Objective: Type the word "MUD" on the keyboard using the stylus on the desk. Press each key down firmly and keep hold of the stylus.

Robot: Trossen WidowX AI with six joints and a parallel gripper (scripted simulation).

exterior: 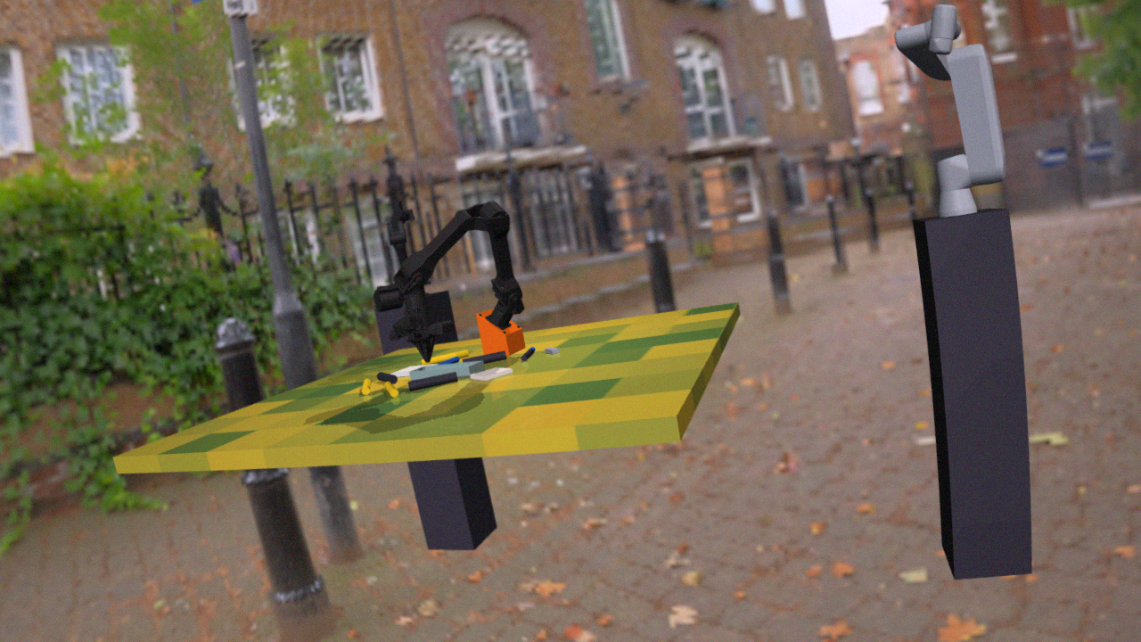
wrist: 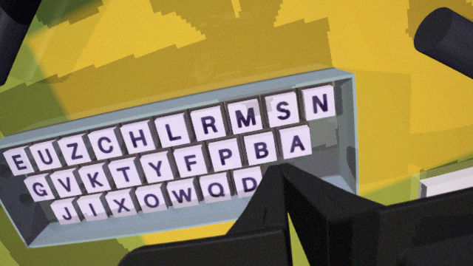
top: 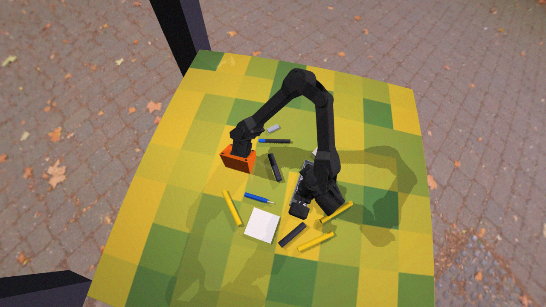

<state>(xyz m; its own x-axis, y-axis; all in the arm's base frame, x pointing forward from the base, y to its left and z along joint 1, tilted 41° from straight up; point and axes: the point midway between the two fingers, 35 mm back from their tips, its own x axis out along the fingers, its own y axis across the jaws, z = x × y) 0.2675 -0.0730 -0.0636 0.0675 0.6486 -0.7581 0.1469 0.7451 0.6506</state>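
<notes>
The stylus, blue with a thin pale tip (top: 256,197), lies on the table left of the keyboard in the top view. The grey keyboard (wrist: 166,108) (exterior: 447,370) has white letter keys in three rows; M (wrist: 244,117), U (wrist: 46,155) and D (wrist: 249,184) show in the wrist view. My gripper (wrist: 278,174) (exterior: 426,358) is shut and empty, its fingertips together above the keyboard. In the wrist view the tips appear just below A and right of D, whose right edge they overlap. The arm hides much of the keyboard and the fingertips in the top view.
A black pen with a blue end (top: 274,140), dark bars (top: 274,167) (top: 292,234) (exterior: 433,382) and yellow bars (top: 231,208) (top: 335,212) (top: 315,241) lie around. A white square pad (top: 262,225) (wrist: 448,182) and a small grey block (top: 273,128) also lie there.
</notes>
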